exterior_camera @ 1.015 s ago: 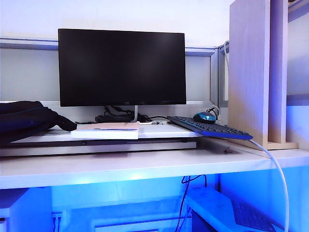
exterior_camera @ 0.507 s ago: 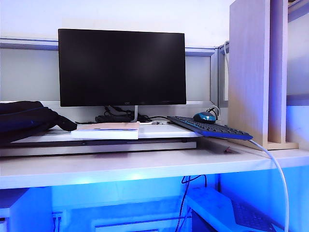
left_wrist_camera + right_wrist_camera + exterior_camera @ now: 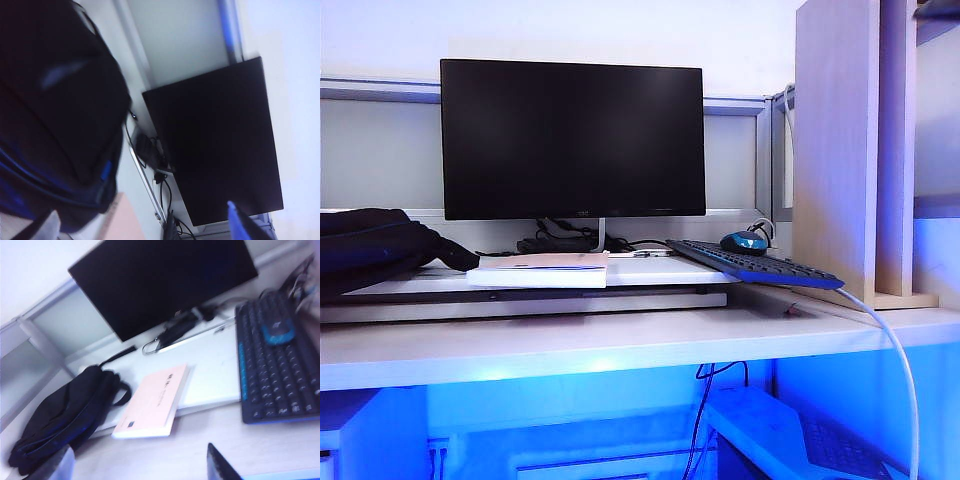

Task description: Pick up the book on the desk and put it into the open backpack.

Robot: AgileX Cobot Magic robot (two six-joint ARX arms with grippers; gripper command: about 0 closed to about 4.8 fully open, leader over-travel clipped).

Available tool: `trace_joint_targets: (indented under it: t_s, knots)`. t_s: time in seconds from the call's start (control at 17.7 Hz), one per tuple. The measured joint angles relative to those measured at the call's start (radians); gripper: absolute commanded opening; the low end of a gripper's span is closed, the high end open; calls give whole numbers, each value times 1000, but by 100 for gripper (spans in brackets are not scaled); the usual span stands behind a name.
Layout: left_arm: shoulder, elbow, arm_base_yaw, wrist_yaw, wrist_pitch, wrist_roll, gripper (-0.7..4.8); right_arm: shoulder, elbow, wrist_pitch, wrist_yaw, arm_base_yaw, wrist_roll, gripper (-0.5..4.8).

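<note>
The book (image 3: 540,268), thin with a pinkish cover, lies flat on a white board on the desk (image 3: 620,345), just right of the black backpack (image 3: 370,250). Only a dark bit of one arm shows in the exterior view, at the top right corner. In the right wrist view my right gripper (image 3: 140,462) hovers open and empty above the desk's front, with the book (image 3: 155,402) and backpack (image 3: 65,415) beyond it. In the left wrist view my left gripper (image 3: 142,225) is open and empty, close to the backpack (image 3: 55,115), with a corner of the book (image 3: 120,220) between the fingertips' lines.
A dark monitor (image 3: 572,138) stands behind the book. A black-and-blue keyboard (image 3: 755,262) with a mouse (image 3: 744,243) on it lies to the right, tilted off the board. A tall wood side panel (image 3: 850,150) bounds the right side. Cables run behind.
</note>
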Motion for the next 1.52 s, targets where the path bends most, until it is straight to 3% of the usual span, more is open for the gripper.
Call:
trace_joint_targets:
  t_s: [0.06, 0.17, 0.45, 0.9, 1.41, 1.52]
  knots:
    - [37, 0, 68, 67, 41, -2, 479, 22, 0, 27, -8, 0, 3, 338]
    - [85, 0, 128, 107, 69, -4, 479, 58, 0, 65, -11, 0, 5, 338]
    - [233, 0, 64, 152, 119, 51, 479, 208, 1, 122, -21, 15, 23, 338]
    - [446, 19, 68, 165, 304, 64, 479, 369, 2, 241, -21, 58, 27, 338]
    - [586, 127, 44, 195, 295, 96, 479, 501, 26, 351, -21, 68, 68, 338]
    - [585, 127, 18, 179, 295, 140, 479, 536, 55, 355, -22, 75, 69, 338]
